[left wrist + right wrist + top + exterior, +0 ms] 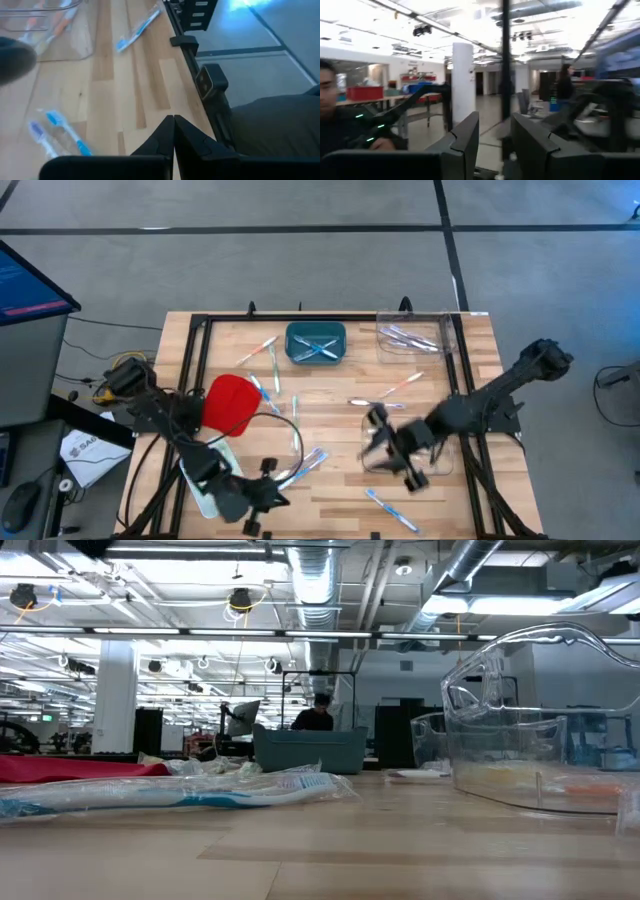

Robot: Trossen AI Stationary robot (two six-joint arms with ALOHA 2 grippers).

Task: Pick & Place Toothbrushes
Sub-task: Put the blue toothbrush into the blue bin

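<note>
Thin toothbrushes lie scattered flat on the wooden table, among them a blue pair [310, 463], one [385, 505] by the near edge and a pink one [400, 388]. The low view shows a wrapped blue one [180, 790] up close. More lie in the teal bin [316, 343] and the far clear tray [410, 338]. My left gripper [272, 494] is shut near the table's near edge, pointing right, with the blue pair [65, 135] off to its side. My right gripper [380, 442] hovers open over the table's right half, beside a clear container [540, 730]; nothing shows between its fingers [465, 140].
A red object [230, 402] lies on the table's left part beside my left arm. A black frame [300, 320] runs around the table, and cables trail on the left. People [330, 100] are in the room beyond the table.
</note>
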